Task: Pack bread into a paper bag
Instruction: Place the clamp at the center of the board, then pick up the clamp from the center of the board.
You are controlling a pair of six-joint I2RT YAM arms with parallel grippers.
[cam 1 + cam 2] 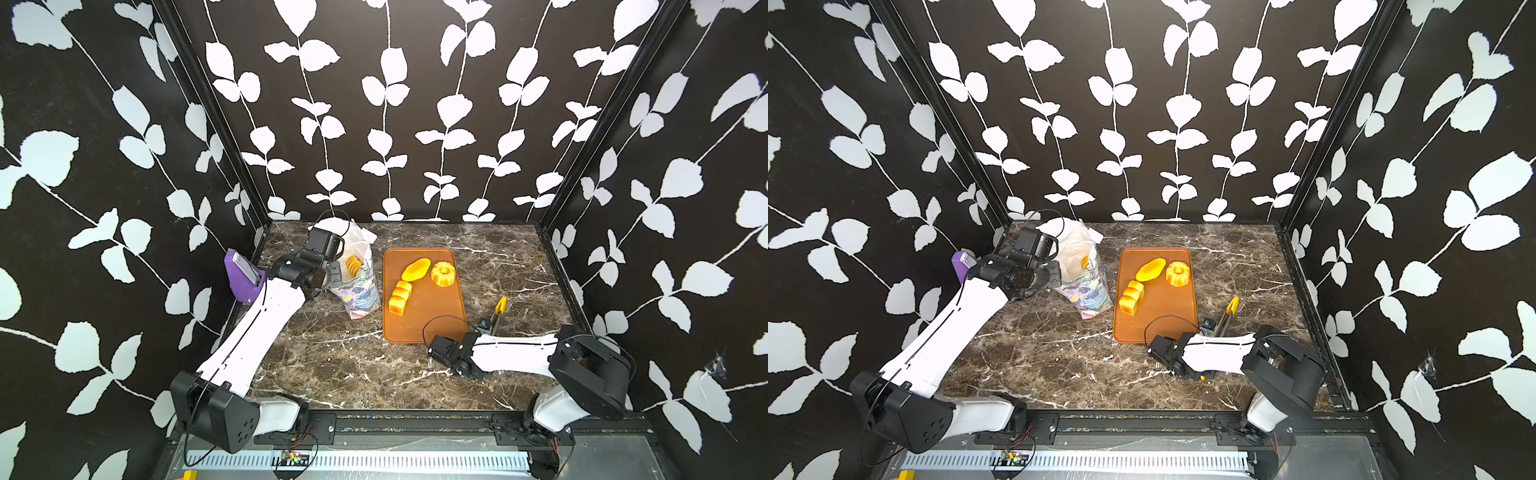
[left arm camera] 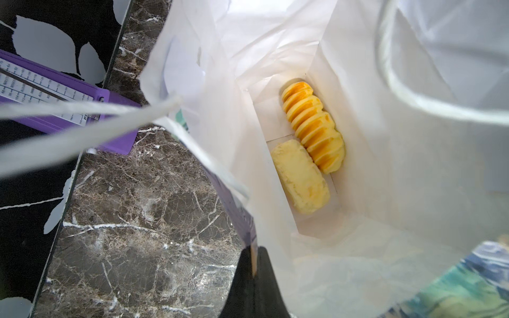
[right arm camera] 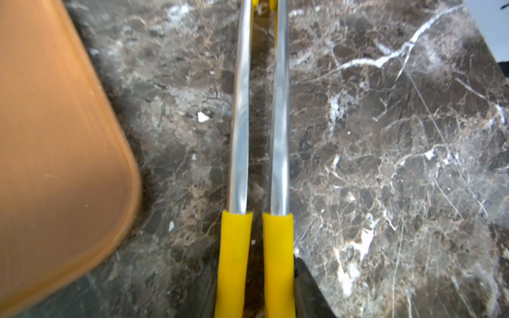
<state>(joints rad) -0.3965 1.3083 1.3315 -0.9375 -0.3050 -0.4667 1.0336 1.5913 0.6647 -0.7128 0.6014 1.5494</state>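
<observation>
The paper bag point(image 1: 362, 291) stands open at the back left, floral outside and white inside point(image 2: 385, 170). My left gripper point(image 2: 254, 265) is shut on its near rim and shows in a top view point(image 1: 335, 277). Two pieces of bread lie on the bag's floor: a ridged loaf point(image 2: 314, 129) and a paler loaf point(image 2: 300, 177). An oval bun point(image 1: 415, 269), a ring-shaped bundt point(image 1: 443, 273) and a segmented loaf point(image 1: 400, 296) lie on the orange tray point(image 1: 432, 324). Right of the tray, my right gripper point(image 3: 254, 302) is shut on the yellow handles of metal tongs point(image 3: 240, 137).
A purple box point(image 1: 243, 276) leans at the left wall beside the bag. The tongs' yellow tips point(image 1: 501, 304) point toward the back, close to the tray's right edge. Black patterned walls close in three sides of the marble table point(image 1: 332, 357).
</observation>
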